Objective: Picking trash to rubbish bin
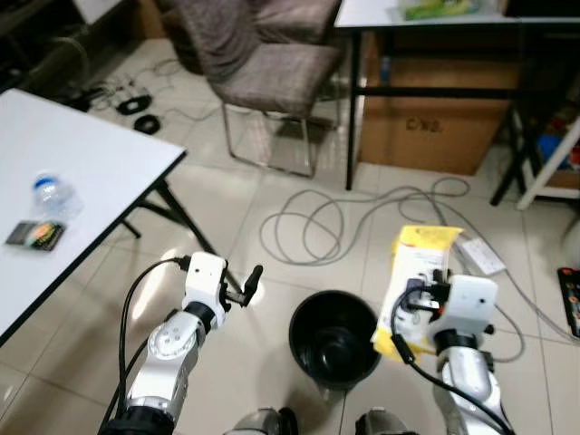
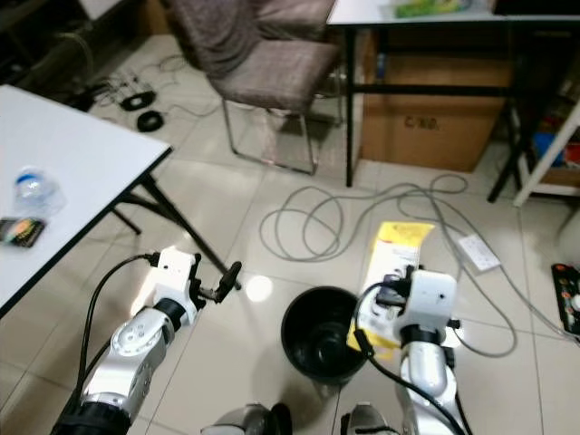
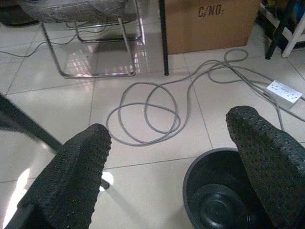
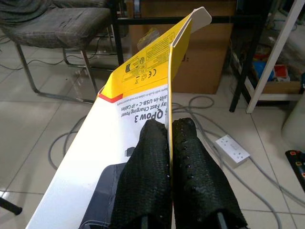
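Left eye view: the right claw (image 1: pixel 426 292) is clamped shut on a flat yellow and white box (image 1: pixel 415 272), which it holds tilted just beside the rim of the black bin (image 1: pixel 333 338). The bin stands on the tiled floor (image 1: pixel 227 199), between the 2 claws and a little below them. The left claw (image 1: pixel 251 283) hangs over the floor on the bin's other side, fingers spread, holding nothing. Beyond both claws a grey cable (image 1: pixel 362 213) loops across the tiles toward a white power strip (image 1: pixel 480 254). Farther off stand a grey chair (image 1: pixel 272 63) and a cardboard carton (image 1: pixel 426 127) under a dark-legged table. Out past the left claw, a white worktop (image 1: pixel 82 172) carries a crushed plastic bottle (image 1: pixel 54 195) and a small dark packet (image 1: pixel 34 235).

Right eye view: the same scene, with the box (image 2: pixel 391 267) overlapping the bin's rim (image 2: pixel 319 340) beside the right claw (image 2: pixel 391 294).

Left wrist view: the 2 fingers (image 3: pixel 76 167) stand wide apart, the bin (image 3: pixel 214 200) just ahead by 1 finger, and the cable (image 3: pixel 152 114) coiled beyond.

Right wrist view: the 2 fingers (image 4: pixel 147 176) press together on the box's edge (image 4: pixel 143 86), which sticks out ahead of them.
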